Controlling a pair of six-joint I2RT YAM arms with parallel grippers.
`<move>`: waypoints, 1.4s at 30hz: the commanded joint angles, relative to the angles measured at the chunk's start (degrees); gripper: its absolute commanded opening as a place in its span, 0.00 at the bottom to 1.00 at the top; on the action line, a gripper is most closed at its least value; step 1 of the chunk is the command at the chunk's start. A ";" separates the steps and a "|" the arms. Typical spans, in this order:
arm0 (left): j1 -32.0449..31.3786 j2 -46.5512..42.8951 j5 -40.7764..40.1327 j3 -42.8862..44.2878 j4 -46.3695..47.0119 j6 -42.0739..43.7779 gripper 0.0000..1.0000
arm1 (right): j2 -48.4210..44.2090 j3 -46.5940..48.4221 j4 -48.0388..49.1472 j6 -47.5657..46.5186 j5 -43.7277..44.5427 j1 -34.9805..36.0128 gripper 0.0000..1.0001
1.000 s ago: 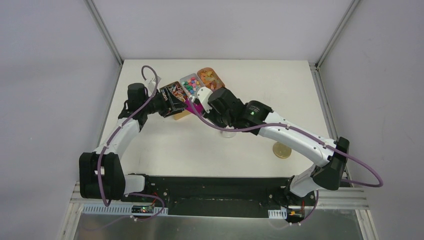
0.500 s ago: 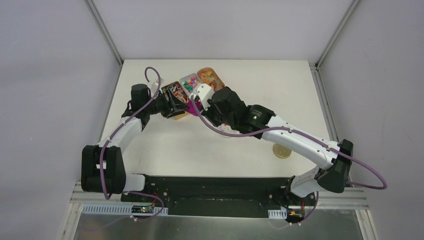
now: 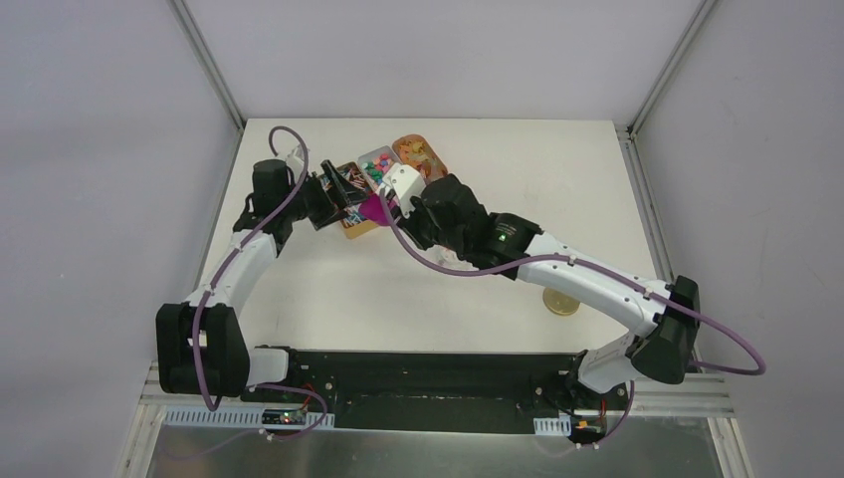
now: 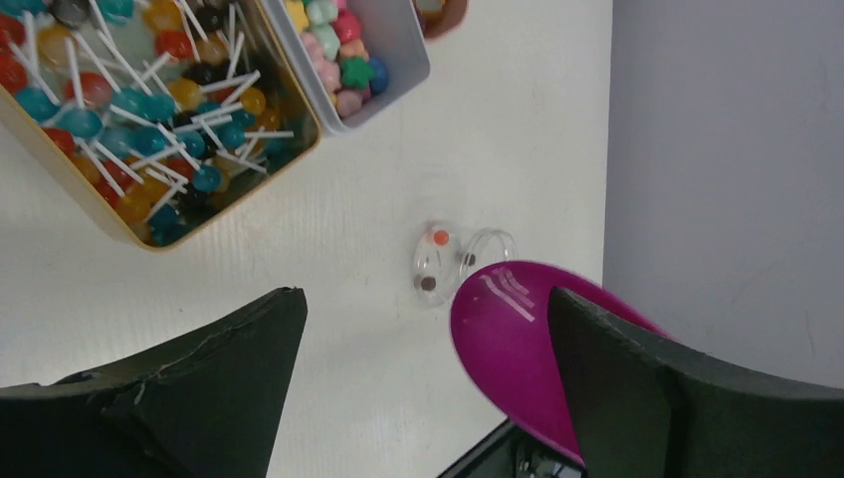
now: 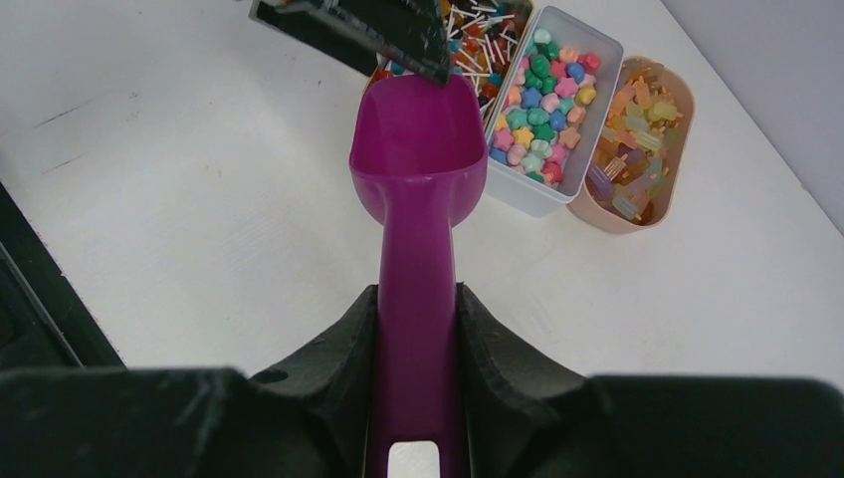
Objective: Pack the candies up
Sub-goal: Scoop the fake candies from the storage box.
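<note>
The candies (image 4: 149,110) are small round sweets on thin white sticks, red, blue and orange, heaped in a gold tray (image 4: 139,239). The tray also shows in the top view (image 3: 350,221). My right gripper (image 5: 418,299) is shut on the handle of an empty magenta scoop (image 5: 418,169), whose mouth points at the trays. My left gripper (image 4: 423,378) is open and empty, hovering over the table beside the gold tray, with the scoop (image 4: 518,339) next to its right finger. In the top view the two grippers, left (image 3: 338,194) and right (image 3: 393,209), meet at the trays.
A white tray (image 5: 597,75) of star-shaped sweets and an orange tray (image 5: 677,139) of gummies stand right of the gold one. A small clear cup (image 4: 463,264) holding a few sweets stands on the table. A gold round lid (image 3: 560,299) lies at the right.
My right arm has brought the scoop a little left, toward the gold tray. My left gripper has drawn back slightly and tilted, opening wider.
</note>
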 commanded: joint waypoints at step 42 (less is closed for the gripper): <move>15.76 43.44 -13.52 36.61 -1.80 3.81 0.56 | 44.18 47.55 -18.23 -7.07 11.60 -1.25 0.00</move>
